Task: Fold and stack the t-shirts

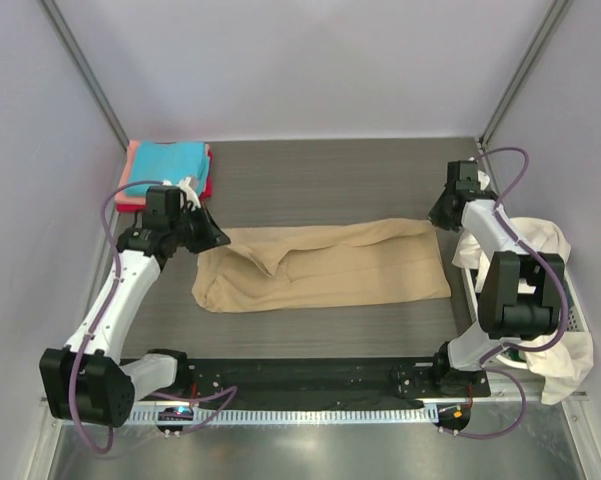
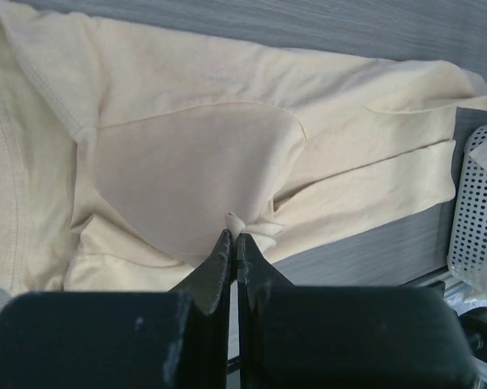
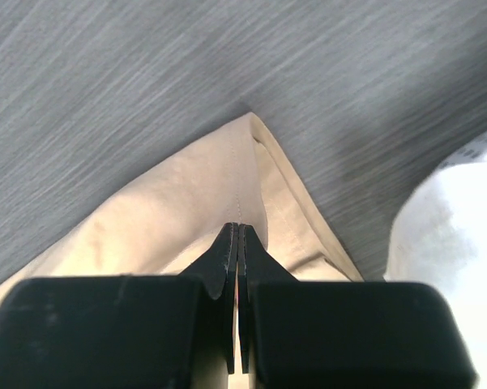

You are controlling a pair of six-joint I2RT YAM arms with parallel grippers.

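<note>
soft matt tan t-shirt [image 1: 325,265], wood-grain table [image 1: 320,170]

A robotics lab cell — blank pale walls [image 1: 310,60] and metal struts [image 1: 85,70] box in a dark wood-grain surface [image 1: 320,170]. A left arm [image 1: 115,305] and right arm [image 1: 485,225], trailing purple cables [image 1: 104,212], stand bolted to a black base plate [image 1: 310,375] at its near edge.

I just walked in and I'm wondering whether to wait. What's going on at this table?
Two robot arms are folding a tan t-shirt that lies stretched across the table. The left gripper is shut on a pinch of fabric at the shirt's left end. The right gripper is shut at its far right corner. A stack of folded shirts, turquoise on top, sits in the far left corner. Cream-white shirts hang over the white basket on the right, not yet folded.
</note>
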